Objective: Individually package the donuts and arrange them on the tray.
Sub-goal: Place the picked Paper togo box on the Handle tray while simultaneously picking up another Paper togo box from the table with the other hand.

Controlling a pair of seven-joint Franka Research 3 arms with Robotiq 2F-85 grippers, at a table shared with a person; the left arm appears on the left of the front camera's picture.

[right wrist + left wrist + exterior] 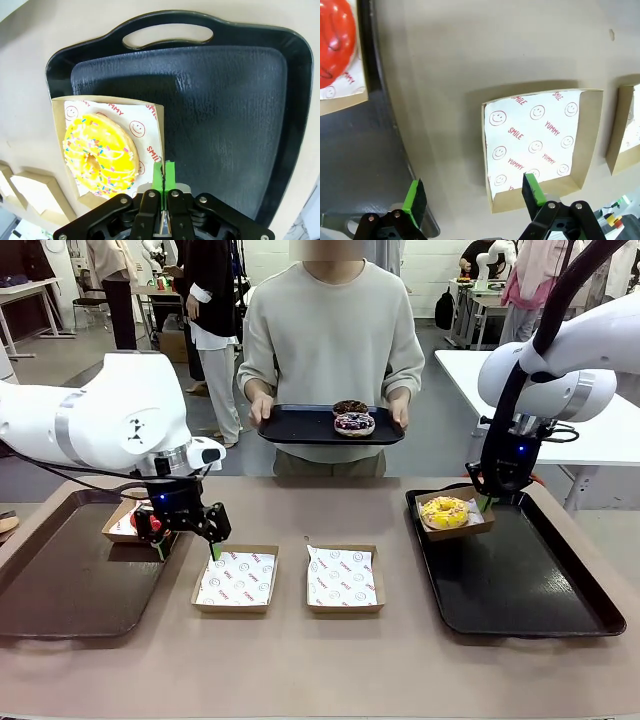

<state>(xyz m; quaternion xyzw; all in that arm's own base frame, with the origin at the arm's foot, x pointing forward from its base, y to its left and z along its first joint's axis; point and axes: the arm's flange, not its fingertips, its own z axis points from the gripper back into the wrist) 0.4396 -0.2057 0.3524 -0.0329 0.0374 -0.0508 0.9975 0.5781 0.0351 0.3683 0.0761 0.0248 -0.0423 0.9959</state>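
While two donuts (353, 423) wait on the person's tray (290, 434), step: red donut (150, 523) boxed, left tray; yellow donut (445, 511) boxed, right tray (540, 605).
left gripper (187, 548): wide open over an empty box (235, 580) edge.
right gripper (163, 172): pinched shut on the yellow donut's box (85, 101).
next: probably release, fill empties.
room: right tray mostly bare, box at its top-left corner.

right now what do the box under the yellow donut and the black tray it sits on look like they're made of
Cardboard box under the yellow donut: thin brown card, matte, folded walls. Paper liner: white sheet, red smiley print. Black tray: probably plastic, given its pebbled, faintly shiny face and moulded handle slot.
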